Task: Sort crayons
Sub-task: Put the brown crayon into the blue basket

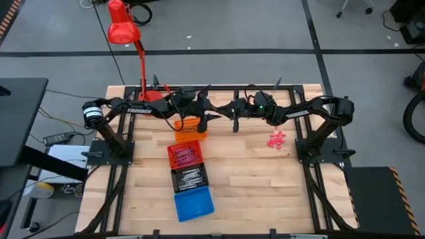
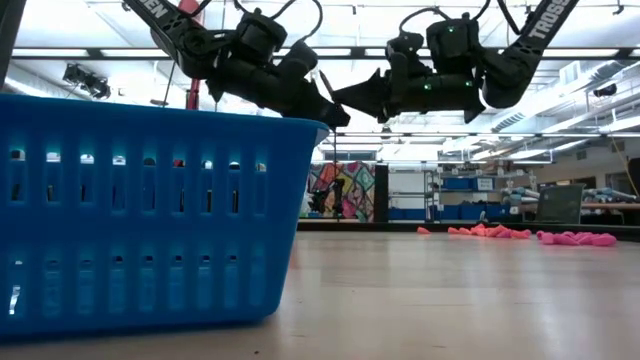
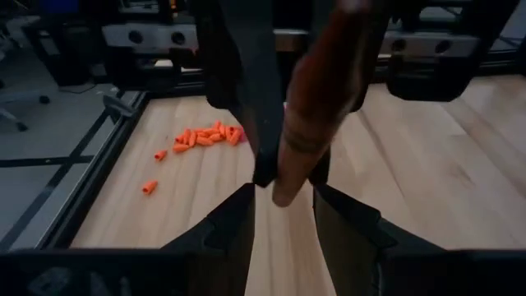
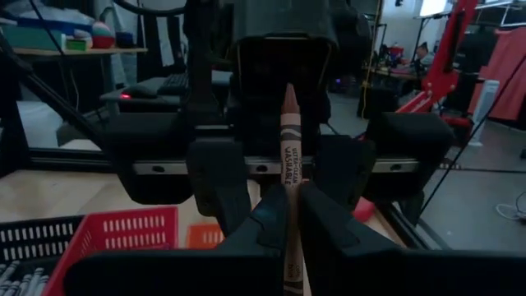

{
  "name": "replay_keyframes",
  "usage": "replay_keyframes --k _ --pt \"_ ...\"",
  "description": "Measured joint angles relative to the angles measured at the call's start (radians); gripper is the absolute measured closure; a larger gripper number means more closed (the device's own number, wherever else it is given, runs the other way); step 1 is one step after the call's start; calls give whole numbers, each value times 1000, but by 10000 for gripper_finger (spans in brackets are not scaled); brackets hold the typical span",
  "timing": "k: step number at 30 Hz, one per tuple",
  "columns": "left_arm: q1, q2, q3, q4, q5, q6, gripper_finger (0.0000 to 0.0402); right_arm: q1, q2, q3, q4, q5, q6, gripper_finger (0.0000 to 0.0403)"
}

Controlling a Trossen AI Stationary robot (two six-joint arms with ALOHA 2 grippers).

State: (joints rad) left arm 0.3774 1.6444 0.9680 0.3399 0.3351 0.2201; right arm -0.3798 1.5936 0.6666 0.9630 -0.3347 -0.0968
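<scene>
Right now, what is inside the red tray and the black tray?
Red tray holds purple crayons; black tray holds grey-white crayons. Counts and anything beneath them cannot be made out.

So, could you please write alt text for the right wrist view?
The right gripper holds a brown crayon upright between its shut fingers, tip pointing at the left gripper facing it. Below lie a red tray and a black tray.
</scene>
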Motion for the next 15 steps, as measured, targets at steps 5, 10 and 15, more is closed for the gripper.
replay_keyframes --k 5,10,15 --pt "-6 0 0 8 -3 -11 268 0 0 0 -5 0 0 375" --pt "-4 0 0 8 -27 -18 298 0 0 0 -17 0 0 375" --pt "-5 0 0 8 -26 -19 345 0 0 0 -29 1 0 375"
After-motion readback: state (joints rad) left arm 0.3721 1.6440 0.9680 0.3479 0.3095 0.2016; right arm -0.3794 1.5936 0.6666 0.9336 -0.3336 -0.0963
